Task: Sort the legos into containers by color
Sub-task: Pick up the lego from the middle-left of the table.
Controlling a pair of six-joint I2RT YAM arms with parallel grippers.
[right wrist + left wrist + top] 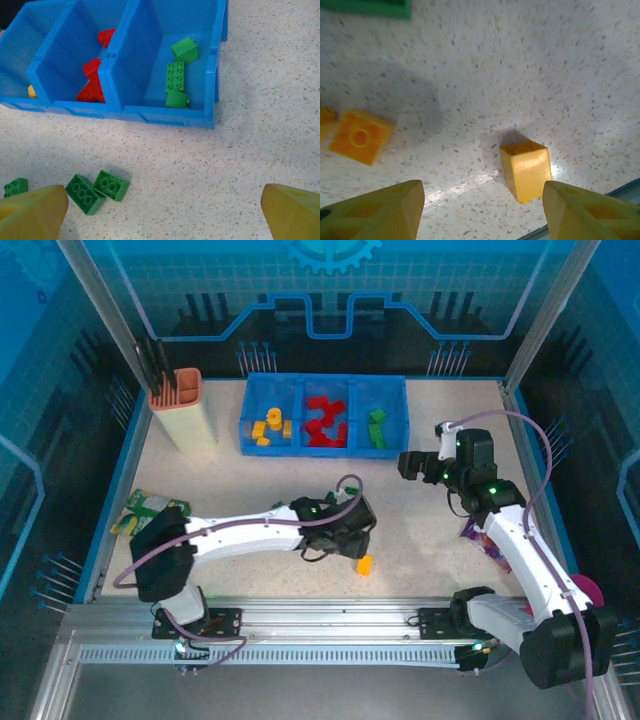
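**Top view:** the left gripper (345, 532) hangs low over the table. A yellow-orange brick (364, 565) sits just beside it on the near side. The right gripper (418, 465) is just off the right end of the blue tray (323, 450), which has yellow, red and green bricks in separate bins.

**Left wrist view:** the fingers (380, 210) are spread well apart and gripping nothing. That brick is on the table just ahead of them, nearer the finger on the picture's right, and turned corner-on. A second brick (360, 136) lies out past the other finger.

**Right wrist view:** jaws as wide as they go, and empty. Two loose green bricks (97, 190) lie side by side ahead of the gripper, with the tray beyond them.

My guess is the brick is light, hard, slick plastic, so it'll skate if nudged. I'd square up to it and pinch two flat opposite sides, not the corners.
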